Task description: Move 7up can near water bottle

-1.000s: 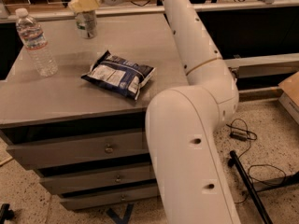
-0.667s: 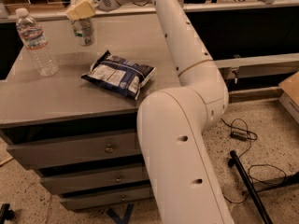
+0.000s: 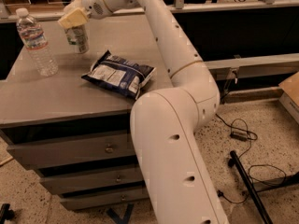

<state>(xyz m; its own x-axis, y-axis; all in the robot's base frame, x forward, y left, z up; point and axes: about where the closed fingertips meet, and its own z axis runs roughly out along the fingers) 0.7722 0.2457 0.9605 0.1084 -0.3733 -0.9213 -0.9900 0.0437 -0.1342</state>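
- The gripper (image 3: 73,18) is at the far left part of the grey cabinet top (image 3: 56,97), reached there by the white arm (image 3: 173,50) that stretches across from the near right
- Its pale yellowish fingers (image 3: 71,17) are closed around the upper part of the 7up can (image 3: 78,38), covering the can's top
- The can is upright, or very nearly so; whether its base rests on the surface or hangs just above it cannot be told
- The water bottle (image 3: 36,41) stands upright to the left of the can, near it but not touching, closer to the cabinet's left edge
- A dark blue-and-white snack bag (image 3: 117,73) lies flat to the right of the can and nearer the front edge, apart from both
- Below the top are grey drawers (image 3: 93,148), and black cables (image 3: 243,134) lie on the speckled floor to the right
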